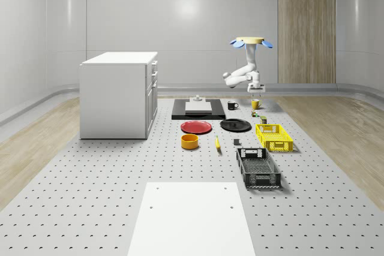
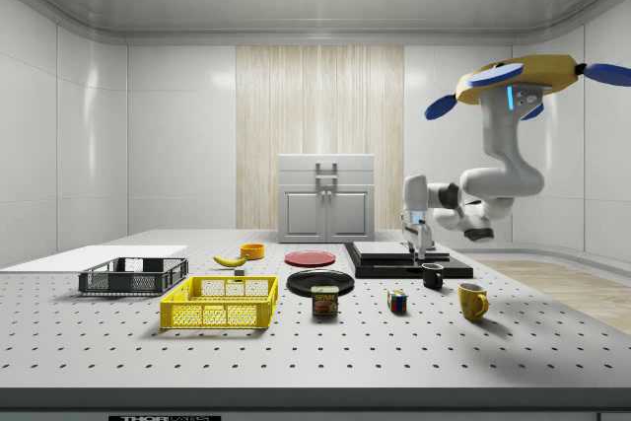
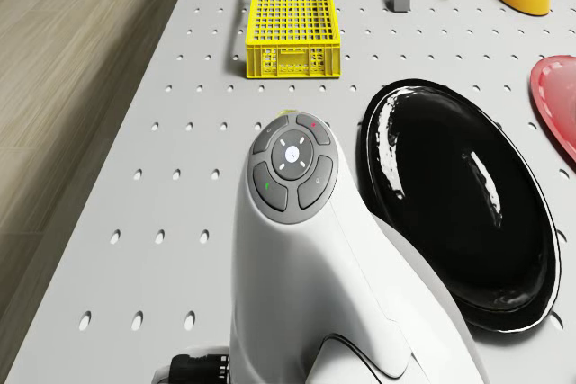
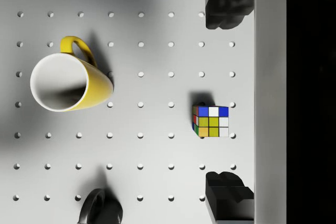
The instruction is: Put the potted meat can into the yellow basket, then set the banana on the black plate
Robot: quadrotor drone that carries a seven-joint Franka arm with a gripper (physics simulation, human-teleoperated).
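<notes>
2 fingers of the gripper (image 4: 229, 103) stand apart, empty, above the counter (image 1: 108, 178); the drone (image 2: 518, 81) hovers short of the potted meat can (image 2: 325, 301), positioned for approach.

Drone (image 2: 520, 80) hovering high; arm (image 2: 498, 176) bent down and folded back, wrist vertical, gripper (image 2: 419, 246) pointing straight down, fingers (image 4: 226, 6) spread wide, nothing betw them.

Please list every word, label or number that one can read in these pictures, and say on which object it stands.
"SPAM": on the label of the potted meat can, side view.
White lettering on the table's front edge, side view: too small to read.
Small symbols on the arm's button pad, drone view: not legible as text.
</notes>
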